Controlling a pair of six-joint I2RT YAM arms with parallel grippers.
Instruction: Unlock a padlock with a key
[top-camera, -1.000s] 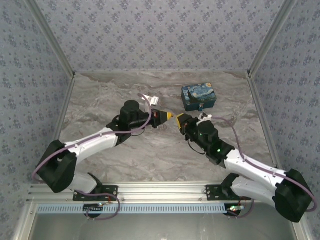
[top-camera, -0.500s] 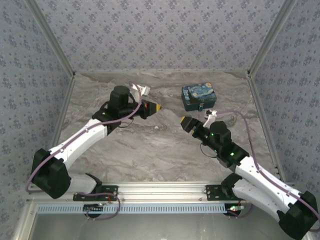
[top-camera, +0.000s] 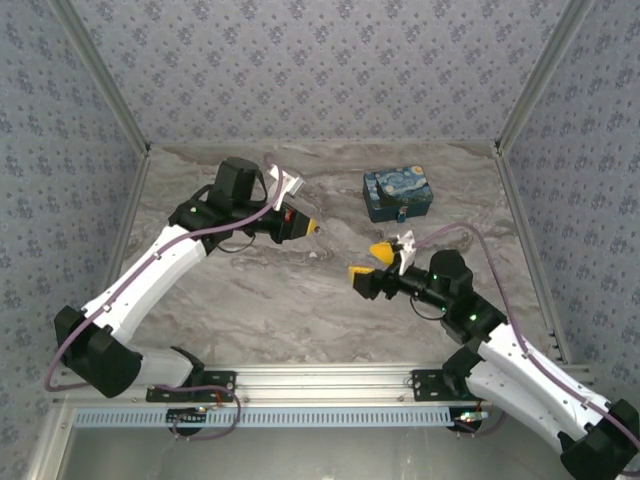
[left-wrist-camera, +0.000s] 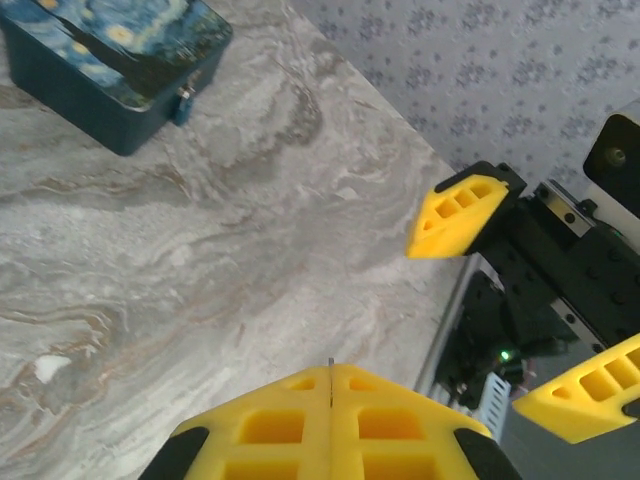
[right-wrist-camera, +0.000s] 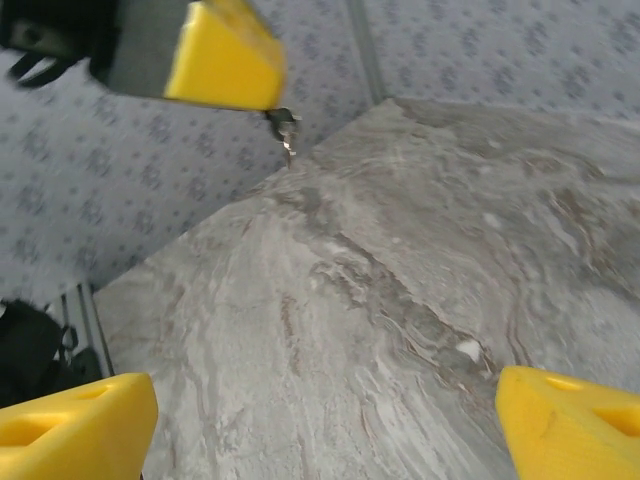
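Observation:
My left gripper (top-camera: 313, 227) is shut on the key (left-wrist-camera: 330, 372), a thin dark sliver poking out between its yellow fingertips. The right wrist view shows the key (right-wrist-camera: 287, 131) hanging under the left finger (right-wrist-camera: 224, 55). My right gripper (top-camera: 368, 262) stands open over bare table, a short way right of the left one, with nothing between its fingers (right-wrist-camera: 70, 425). The left wrist view has those spread yellow fingers (left-wrist-camera: 458, 212) at the right. The padlock (left-wrist-camera: 182, 101) looks like the tiny blue piece on the front clasp of the starry-night box (top-camera: 397, 193).
The marble tabletop (top-camera: 300, 300) is bounded by patterned walls on three sides. The painted box (left-wrist-camera: 110, 60) sits at the back right, behind the right gripper. An aluminium rail (top-camera: 320, 385) runs along the near edge by the arm bases.
The two grippers, close together a second ago, have drawn apart. The left one pulled back to the left with the key. The right one dropped nearer and opened its jaws.

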